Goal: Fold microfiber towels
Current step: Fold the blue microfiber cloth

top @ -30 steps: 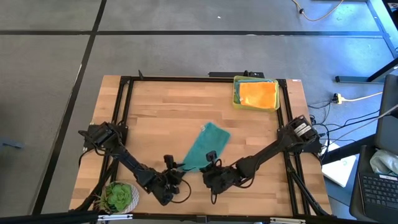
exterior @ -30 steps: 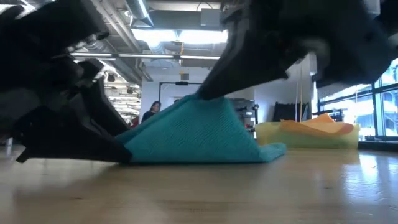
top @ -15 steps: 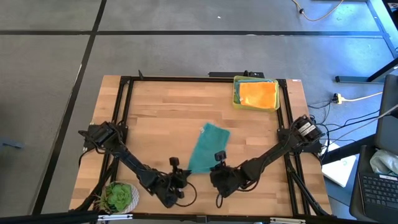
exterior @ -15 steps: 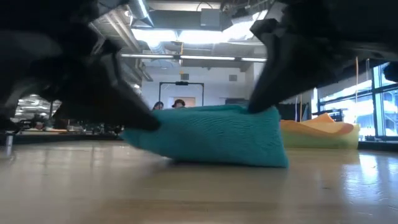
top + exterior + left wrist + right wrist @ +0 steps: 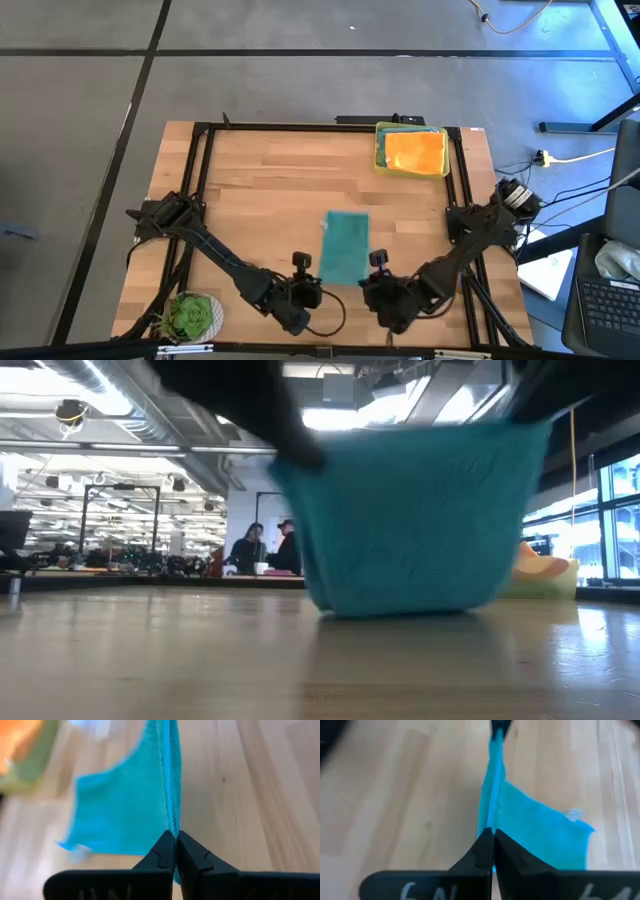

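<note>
The teal towel is held up at the table's near middle, pinched by the left gripper and right gripper; the tray and plant stand well apart.

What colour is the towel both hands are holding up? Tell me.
Teal, plain with no pattern; the towel held by left hand and right hand shows best in the high view.

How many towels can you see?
2 for sure: a teal towel held up at the table's front by the left gripper and right gripper, and an orange towel in the yellow tray. More may hide underneath.
</note>
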`<state>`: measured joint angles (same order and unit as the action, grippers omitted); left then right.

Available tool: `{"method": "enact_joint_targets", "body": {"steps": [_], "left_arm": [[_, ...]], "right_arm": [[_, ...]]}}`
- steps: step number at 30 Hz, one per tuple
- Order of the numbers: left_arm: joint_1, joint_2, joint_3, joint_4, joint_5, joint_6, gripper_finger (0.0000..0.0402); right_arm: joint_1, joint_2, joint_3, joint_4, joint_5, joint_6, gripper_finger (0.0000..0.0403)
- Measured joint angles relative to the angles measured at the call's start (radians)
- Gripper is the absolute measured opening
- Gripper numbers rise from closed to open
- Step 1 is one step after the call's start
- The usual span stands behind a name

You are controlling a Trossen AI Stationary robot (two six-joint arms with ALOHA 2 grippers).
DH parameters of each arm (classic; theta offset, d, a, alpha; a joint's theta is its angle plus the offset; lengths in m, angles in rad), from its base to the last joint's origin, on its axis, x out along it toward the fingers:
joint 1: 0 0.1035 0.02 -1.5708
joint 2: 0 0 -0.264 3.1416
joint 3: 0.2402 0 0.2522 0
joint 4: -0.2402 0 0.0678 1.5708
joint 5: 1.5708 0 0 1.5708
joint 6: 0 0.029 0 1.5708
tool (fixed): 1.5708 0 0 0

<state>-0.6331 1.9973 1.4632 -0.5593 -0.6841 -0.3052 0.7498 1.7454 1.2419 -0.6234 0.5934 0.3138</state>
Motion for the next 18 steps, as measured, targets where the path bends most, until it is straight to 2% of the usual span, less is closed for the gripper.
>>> {"method": "enact_joint_targets", "body": {"steps": [2,5,7,11,14,18], "left_arm": [[0.0,-0.001,0.049,-0.044,-0.024,0.049,0.0],[0.021,-0.001,0.09,-0.089,-0.092,0.137,0.0],[0.053,-0.001,0.092,-0.089,-0.102,0.181,0.0],[0.14,-0.001,0.056,-0.059,-0.04,0.185,0.0],[0.198,-0.001,0.011,-0.011,0.025,0.208,0.0],[0.252,-0.001,-0.025,0.035,0.053,0.286,0.0]], "right_arm": [[0.021,-0.023,0.0,-0.02,0.026,-0.004,0.0008],[0.03,-0.042,-0.003,-0.111,0.133,-0.001,0.0008],[0.026,-0.048,-0.027,-0.172,0.187,0.027,0.0008],[-0.005,-0.05,-0.11,-0.208,0.211,0.079,0.0008],[-0.026,-0.053,-0.18,-0.163,0.217,0.097,0.0008],[-0.055,-0.074,-0.267,-0.099,0.261,0.089,0.0008]]}}
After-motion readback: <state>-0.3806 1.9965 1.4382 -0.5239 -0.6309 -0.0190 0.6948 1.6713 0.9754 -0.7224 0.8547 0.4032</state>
